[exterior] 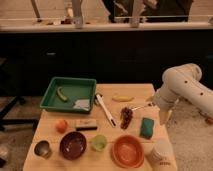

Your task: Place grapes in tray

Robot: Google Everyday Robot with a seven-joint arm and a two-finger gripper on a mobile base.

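Observation:
The grapes [126,116], a small dark reddish-purple bunch, lie on the wooden table right of centre. The green tray [52,94] sits at the table's back left; it holds a small green vegetable [61,94] and a pale grey item [82,104]. My white arm comes in from the right, and the gripper [164,118] hangs down past the table's right edge. It is right of the grapes, apart from them, and far from the tray.
Between grapes and tray lies a white utensil [105,110]. A banana [122,98] and a spoon [140,106] lie behind the grapes. A green sponge [147,127], orange bowl [127,151], purple bowl [73,145], green cup [99,143] and orange-red fruit [61,125] stand in front.

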